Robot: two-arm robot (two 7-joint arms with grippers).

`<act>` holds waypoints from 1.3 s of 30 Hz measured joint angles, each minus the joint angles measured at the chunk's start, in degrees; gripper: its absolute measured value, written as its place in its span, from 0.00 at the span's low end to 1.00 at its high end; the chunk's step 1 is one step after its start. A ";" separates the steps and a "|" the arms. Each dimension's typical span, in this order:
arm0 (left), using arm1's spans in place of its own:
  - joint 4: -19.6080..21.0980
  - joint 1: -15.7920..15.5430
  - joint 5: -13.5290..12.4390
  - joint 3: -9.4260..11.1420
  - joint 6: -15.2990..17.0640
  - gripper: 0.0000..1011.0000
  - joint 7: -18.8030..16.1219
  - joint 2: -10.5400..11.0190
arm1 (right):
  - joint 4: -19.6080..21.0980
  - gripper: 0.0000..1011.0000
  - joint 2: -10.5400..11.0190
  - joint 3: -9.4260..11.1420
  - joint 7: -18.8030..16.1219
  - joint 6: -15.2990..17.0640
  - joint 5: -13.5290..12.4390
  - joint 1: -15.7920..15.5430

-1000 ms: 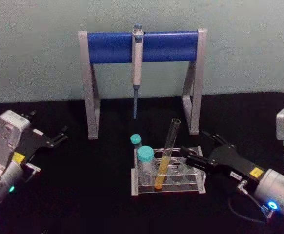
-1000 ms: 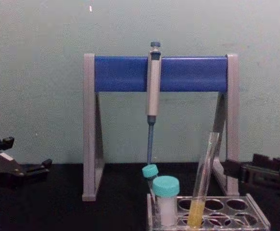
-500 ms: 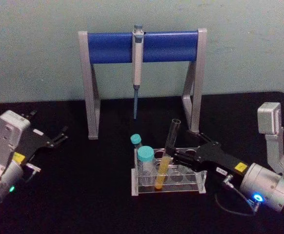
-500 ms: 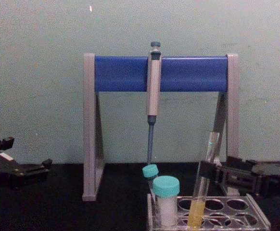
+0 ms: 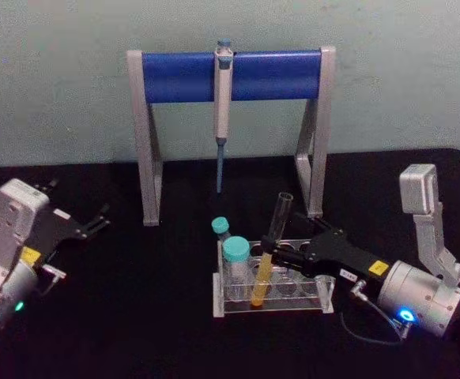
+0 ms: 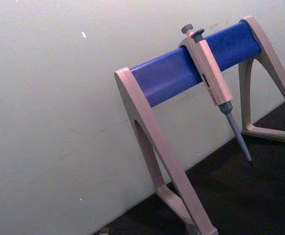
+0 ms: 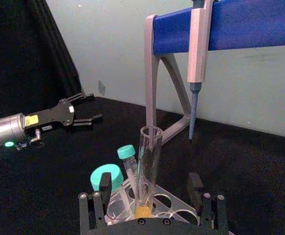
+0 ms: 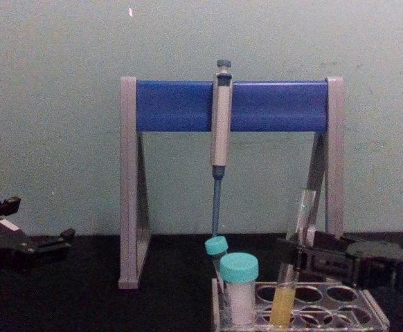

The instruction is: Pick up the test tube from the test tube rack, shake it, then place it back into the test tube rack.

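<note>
right wrist view: right gripper (image 7: pixel 150 183) spread wide astride the test tube (image 7: pixel 149 152), holding nothing; tube leans in the test tube rack (image 5: pixel 293 308); grasp pending, so close, then lift straight; left gripper (image 5: pixel 100 219) parked aside

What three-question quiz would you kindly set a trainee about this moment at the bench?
1. True or false: the test tube is lifted clear of the test tube rack.
2. The right tool is: A) shut on the test tube; B) open, straddling the test tube; C) resting far from the rack.
3. Which tool sits parked well away from the rack?

Key: 1) False, the tube stands in the rack. 2) B. 3) The left tool, which is open.
</note>
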State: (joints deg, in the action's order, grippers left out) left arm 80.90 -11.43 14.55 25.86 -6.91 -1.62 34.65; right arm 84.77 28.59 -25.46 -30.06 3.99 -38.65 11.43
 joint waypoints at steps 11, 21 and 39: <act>0.00 0.00 0.00 0.00 0.00 0.99 0.00 0.00 | -0.76 0.99 -0.43 -0.58 0.05 0.01 0.41 0.81; 0.00 0.00 0.00 0.00 0.00 0.99 0.00 0.00 | -0.94 0.99 -0.47 -0.78 0.29 -0.02 0.90 0.98; 0.00 0.00 0.00 0.00 0.00 0.99 0.00 0.00 | -0.92 0.76 -0.45 -0.71 0.32 -0.08 0.79 0.94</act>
State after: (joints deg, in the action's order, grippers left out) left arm 80.90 -11.43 14.55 25.86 -6.91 -1.62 34.65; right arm 83.85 28.14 -26.18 -29.74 3.91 -37.86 12.37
